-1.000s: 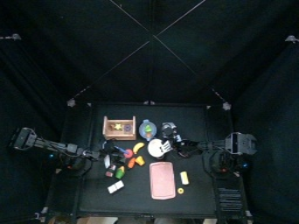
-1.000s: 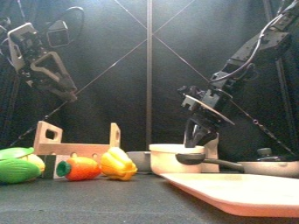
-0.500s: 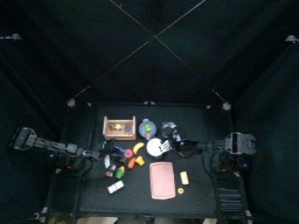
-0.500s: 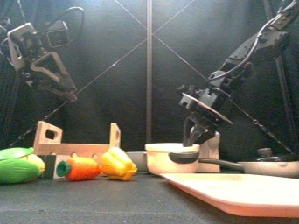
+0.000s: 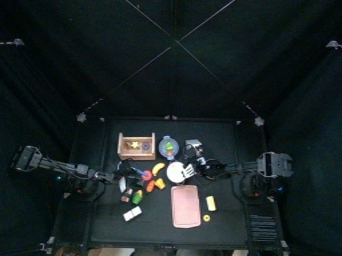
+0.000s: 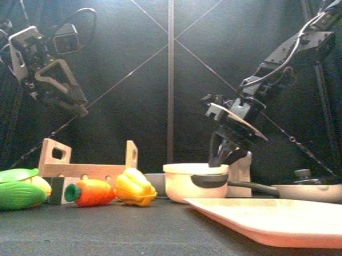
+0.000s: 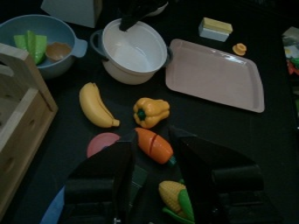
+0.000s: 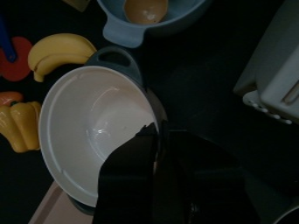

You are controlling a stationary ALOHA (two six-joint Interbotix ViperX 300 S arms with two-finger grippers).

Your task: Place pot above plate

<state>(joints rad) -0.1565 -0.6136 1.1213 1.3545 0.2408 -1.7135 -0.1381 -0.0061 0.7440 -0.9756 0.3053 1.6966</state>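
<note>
Right wrist view: the right gripper is pinching the rim of the white round pot with dark grey handles, one jaw inside the wall and one outside. The pot sits mid-worktop, between the blue-rimmed bowl and the pink rectangular board. I cannot make out the small white plate in any view; it may be hidden beneath the pot.

A one-sided rim grip is the main risk. The pot's weight could tip it about the jaws, so it slips or lands crooked. With the plate unseen, it may also end up off-centre or nudge the bowl. The left gripper hangs spread and empty, well away.
</note>
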